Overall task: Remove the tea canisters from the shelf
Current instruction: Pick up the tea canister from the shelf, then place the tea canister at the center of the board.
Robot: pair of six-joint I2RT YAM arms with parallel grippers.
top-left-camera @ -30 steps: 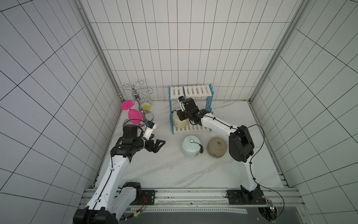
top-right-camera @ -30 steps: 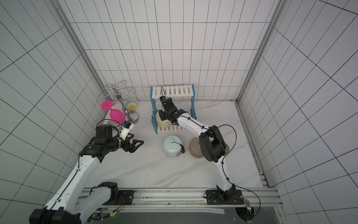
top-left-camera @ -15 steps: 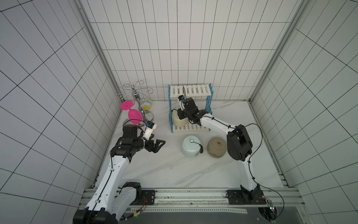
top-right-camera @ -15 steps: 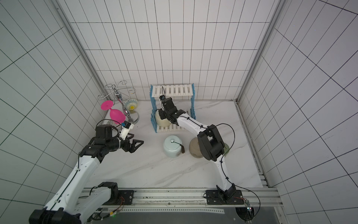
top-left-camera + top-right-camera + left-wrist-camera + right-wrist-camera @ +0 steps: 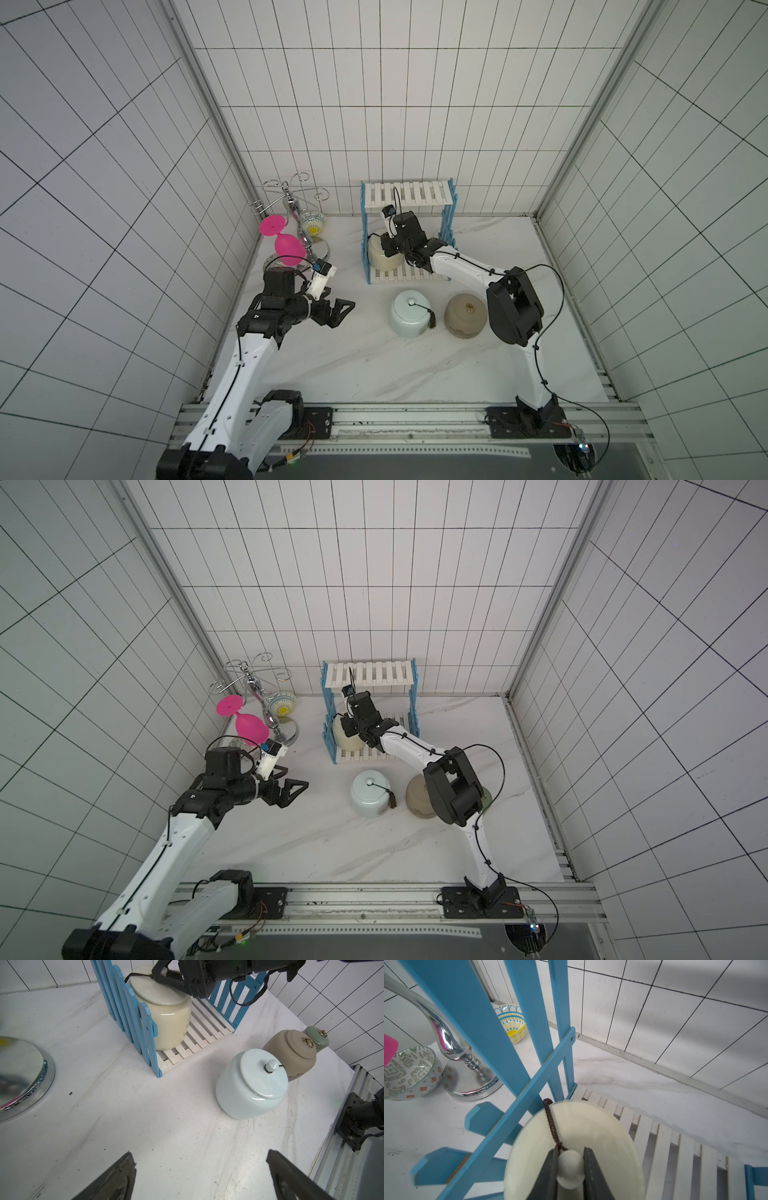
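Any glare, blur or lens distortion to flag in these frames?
Left wrist view: round chrome stand base is smeared, out of focus; highlights on the pale blue glazed canister and cream ceramic canister. Right wrist view: jaws of the right gripper, on the cream knob, look soft near the lens. Both top views: white wall tile lines fan out, wide-angle; light flat, shadows faint.

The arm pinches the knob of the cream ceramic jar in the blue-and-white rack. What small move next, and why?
Probably pull the cream ceramic tea canister, the last one shelved, forward off the blue-and-white slatted shelf: the right gripper is shut on its lid knob.
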